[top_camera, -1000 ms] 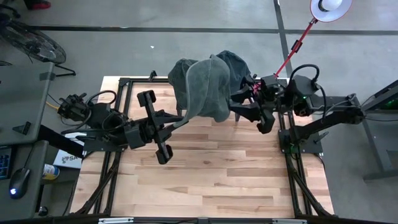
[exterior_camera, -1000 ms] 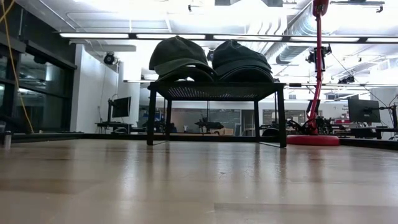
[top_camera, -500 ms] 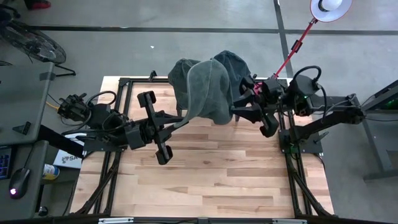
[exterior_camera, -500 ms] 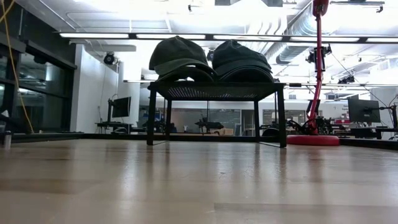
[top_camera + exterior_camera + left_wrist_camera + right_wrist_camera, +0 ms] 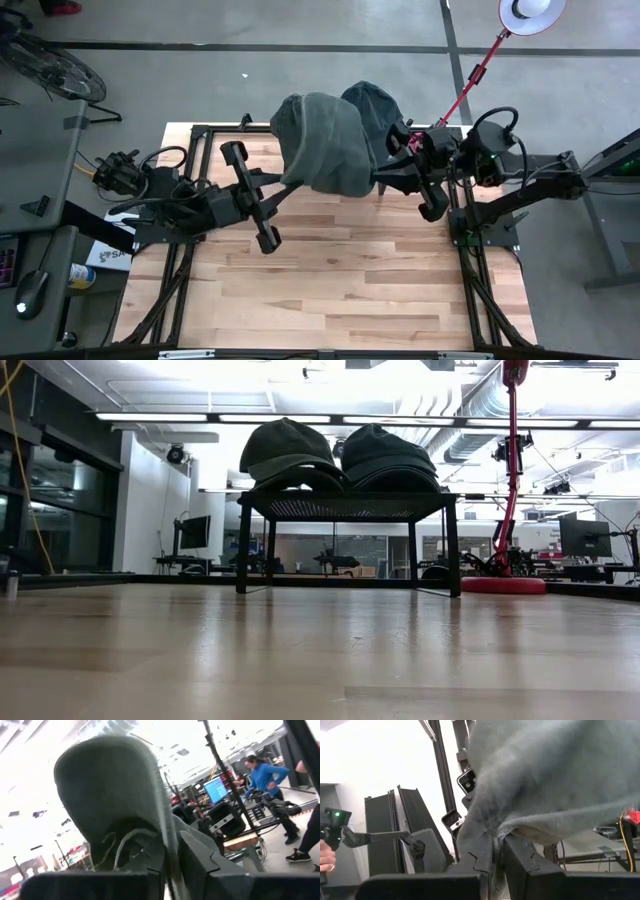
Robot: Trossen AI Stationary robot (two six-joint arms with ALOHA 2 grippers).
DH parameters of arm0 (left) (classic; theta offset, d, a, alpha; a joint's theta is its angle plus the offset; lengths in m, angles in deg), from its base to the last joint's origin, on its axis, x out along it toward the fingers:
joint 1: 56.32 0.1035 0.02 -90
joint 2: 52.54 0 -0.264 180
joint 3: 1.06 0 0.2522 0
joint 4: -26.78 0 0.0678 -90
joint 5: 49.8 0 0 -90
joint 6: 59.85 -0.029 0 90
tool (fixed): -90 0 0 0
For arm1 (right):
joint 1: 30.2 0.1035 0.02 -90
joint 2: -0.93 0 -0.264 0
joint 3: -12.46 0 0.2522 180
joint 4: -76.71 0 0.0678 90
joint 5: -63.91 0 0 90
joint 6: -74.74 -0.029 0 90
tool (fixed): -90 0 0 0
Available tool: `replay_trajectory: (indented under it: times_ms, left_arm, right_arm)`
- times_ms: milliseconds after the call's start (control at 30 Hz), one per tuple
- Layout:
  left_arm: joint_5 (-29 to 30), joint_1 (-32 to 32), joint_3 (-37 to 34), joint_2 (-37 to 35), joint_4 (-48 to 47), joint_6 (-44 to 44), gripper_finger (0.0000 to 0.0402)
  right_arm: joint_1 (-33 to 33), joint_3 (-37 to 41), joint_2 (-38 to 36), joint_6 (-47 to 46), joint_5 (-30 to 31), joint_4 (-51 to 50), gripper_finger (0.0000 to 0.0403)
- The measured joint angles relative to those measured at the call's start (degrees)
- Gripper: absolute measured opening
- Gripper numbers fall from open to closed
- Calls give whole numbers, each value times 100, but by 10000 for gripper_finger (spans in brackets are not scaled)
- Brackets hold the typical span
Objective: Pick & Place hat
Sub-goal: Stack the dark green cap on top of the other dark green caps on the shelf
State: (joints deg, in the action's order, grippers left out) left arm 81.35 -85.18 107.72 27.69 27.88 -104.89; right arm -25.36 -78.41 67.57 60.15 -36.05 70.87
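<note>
1. Grey hat (image 5: 325, 145) up in the air, just in front of the black rack (image 5: 345, 505) with two dark caps (image 5: 335, 455).
2. Right gripper (image 5: 378, 182) pinched tight on the hat's edge.
3. Left gripper (image 5: 290, 185) just opening on the other edge, letting go.
4. Picked up; not set down yet.
5. Lots of bare wooden table (image 5: 330, 280) in front of the rack.

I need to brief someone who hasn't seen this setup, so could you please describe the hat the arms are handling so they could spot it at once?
Start at the black rack at the wooden table's far edge, where two dark caps sit. From above, the grey hat hangs in front of them, between the two arms. It is the paler one, held at its edge by the right gripper.
</note>
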Motion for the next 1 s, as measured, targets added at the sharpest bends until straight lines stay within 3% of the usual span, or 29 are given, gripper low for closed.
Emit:
replay_trajectory:
  times_ms: [267,567,667,867,1000]
  left_arm:
    - [616,-49,0,-22,-504,141,80]
    - [3163,-730,-2,-198,-1762,215,94]
    - [3626,-843,-2,-204,-2018,438,94]
    - [3100,-700,-2,-203,-2876,1571,94]
    - [2001,-324,-2,-208,-2905,2136,95]
  right_arm:
    - [-163,-862,-21,426,152,-1379,17]
    - [-465,-2367,182,1084,401,-3857,17]
    - [-572,-2721,328,1207,415,-4426,17]
    - [-649,-3285,692,1354,-183,-5540,17]
    - [-635,-3461,987,1470,-400,-6137,17]
